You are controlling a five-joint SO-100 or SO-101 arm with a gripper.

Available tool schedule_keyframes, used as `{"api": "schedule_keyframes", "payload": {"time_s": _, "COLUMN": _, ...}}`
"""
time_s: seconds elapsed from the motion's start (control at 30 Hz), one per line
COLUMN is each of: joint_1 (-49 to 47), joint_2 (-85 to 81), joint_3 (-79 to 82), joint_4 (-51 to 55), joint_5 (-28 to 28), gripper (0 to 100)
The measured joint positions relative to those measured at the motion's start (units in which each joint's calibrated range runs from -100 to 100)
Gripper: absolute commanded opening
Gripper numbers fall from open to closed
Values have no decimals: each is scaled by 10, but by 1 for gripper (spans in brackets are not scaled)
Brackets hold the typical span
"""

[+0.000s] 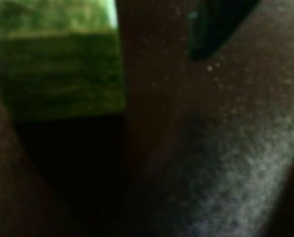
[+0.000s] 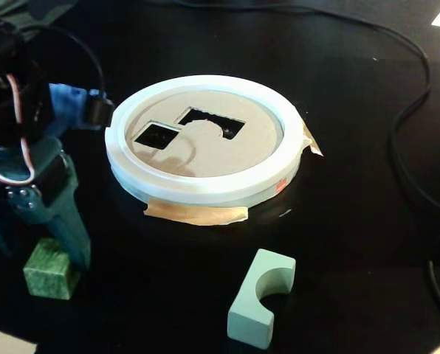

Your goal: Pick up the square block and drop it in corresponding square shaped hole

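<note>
Square block (image 2: pixel 50 270), dark green, sits on the black table (image 2: pixel 338 243) at the lower left of the fixed view. Teal gripper (image 2: pixel 54 254) stands over it, one finger (image 2: pixel 71 230) reaching down along the block's right side and another dark finger at its left; the block lies between them, but whether they are pressing it or only bracketing it cannot be told. In the wrist view, very blurred, the green block (image 1: pixel 58 74) fills the upper left, with a broad dark finger (image 1: pixel 152 118) just to its right.

Toward the middle of the fixed view lies a white ring (image 2: pixel 205 184) framing a tan board (image 2: pixel 205 147), taped to the table with beige tape (image 2: pixel 198 214). A square hole (image 2: pixel 156 136) opens in the board's left part, and an arch-shaped hole (image 2: pixel 212 122) sits just right of it.

Lower centre-right, a pale green arch block (image 2: pixel 260 296) rests on the table, well apart from the ring. A black cable (image 2: pixel 404 118) runs along the right side.
</note>
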Motion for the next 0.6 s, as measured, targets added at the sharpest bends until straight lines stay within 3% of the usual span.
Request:
{"api": "schedule_keyframes", "payload": {"time_s": 0.13, "joint_1": 0, "joint_2": 0, "joint_3": -6, "joint_4": -1, "joint_5": 0, "gripper": 61}}
{"api": "schedule_keyframes", "payload": {"time_s": 0.23, "joint_1": 0, "joint_2": 0, "joint_3": -6, "joint_4": -1, "joint_5": 0, "gripper": 45}}
{"api": "schedule_keyframes", "payload": {"time_s": 0.33, "joint_1": 0, "joint_2": 0, "joint_3": -6, "joint_4": -4, "joint_5": 0, "gripper": 38}}
{"api": "schedule_keyframes", "payload": {"time_s": 0.6, "joint_1": 0, "joint_2": 0, "joint_3": -6, "joint_4": -4, "joint_5": 0, "gripper": 30}}
